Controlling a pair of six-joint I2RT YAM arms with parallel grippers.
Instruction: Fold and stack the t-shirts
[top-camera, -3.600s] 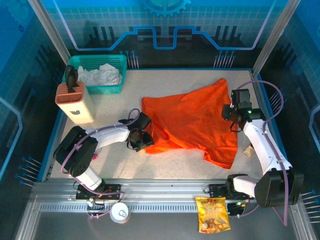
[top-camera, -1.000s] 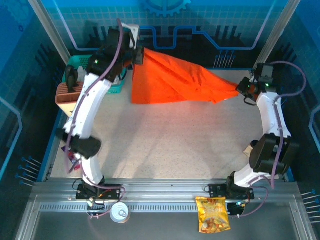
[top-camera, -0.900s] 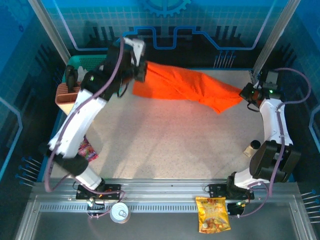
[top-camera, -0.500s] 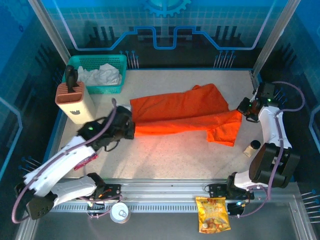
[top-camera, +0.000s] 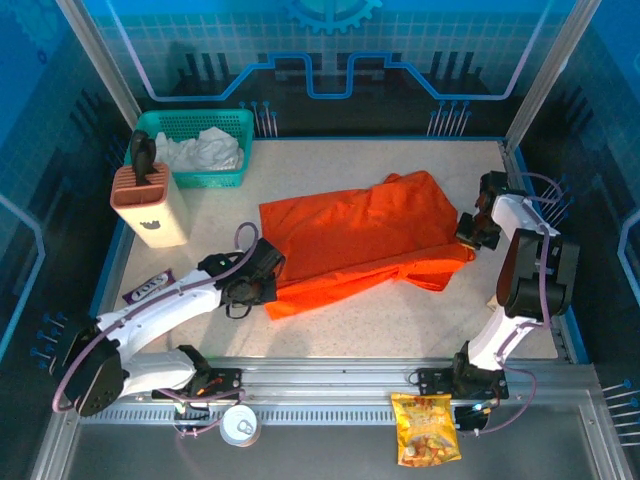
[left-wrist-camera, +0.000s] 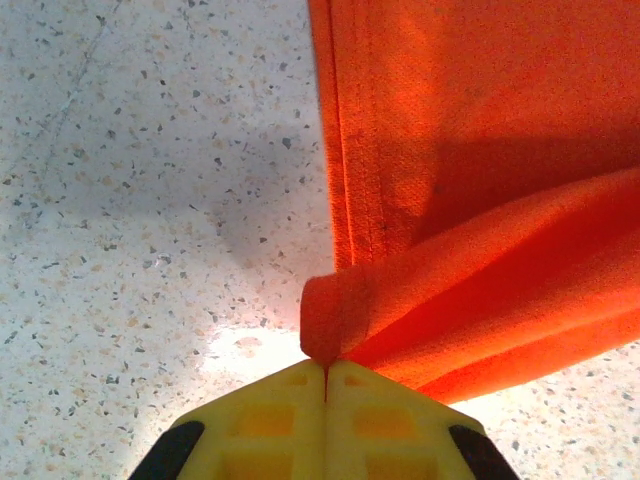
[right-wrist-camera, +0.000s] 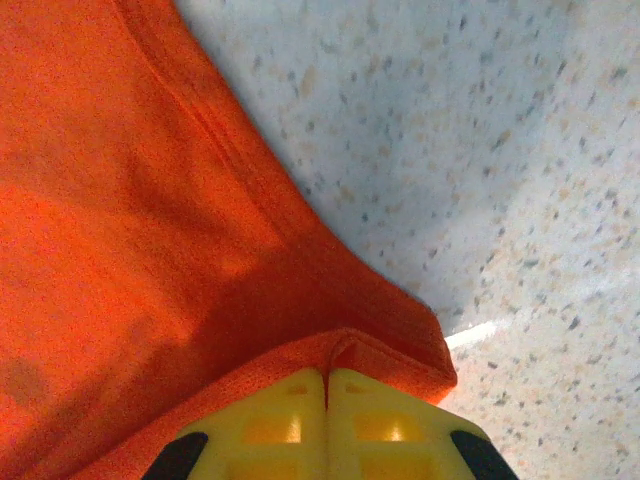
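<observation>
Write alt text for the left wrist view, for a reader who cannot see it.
The left gripper, its yellow jaws shut, pinches a folded edge of the orange t-shirt over the speckled table.

Plain bright orange all over the t-shirt (top-camera: 360, 240), deeper orange in its folds and along the stitched hem. Pale beige tabletop (top-camera: 340, 330) flecked with dark and tan specks. Teal mesh basket (top-camera: 200, 178) with white cloth (top-camera: 200, 150) inside. Salmon-pink top and cream body on the knife block (top-camera: 158, 215), black handle (top-camera: 143, 152) above. Yellow pads (left-wrist-camera: 270, 425) on the left gripper (left-wrist-camera: 325, 372), yellow pads (right-wrist-camera: 270, 425) on the right gripper (right-wrist-camera: 325, 375). White links, black joints and purple cables on left arm (top-camera: 170, 305) and right arm (top-camera: 497, 340). Orange-yellow snack bag (top-camera: 427, 428). Purple wrapper (top-camera: 148, 288). Blue back wall (top-camera: 330, 40) with lighter blue line pattern.
</observation>
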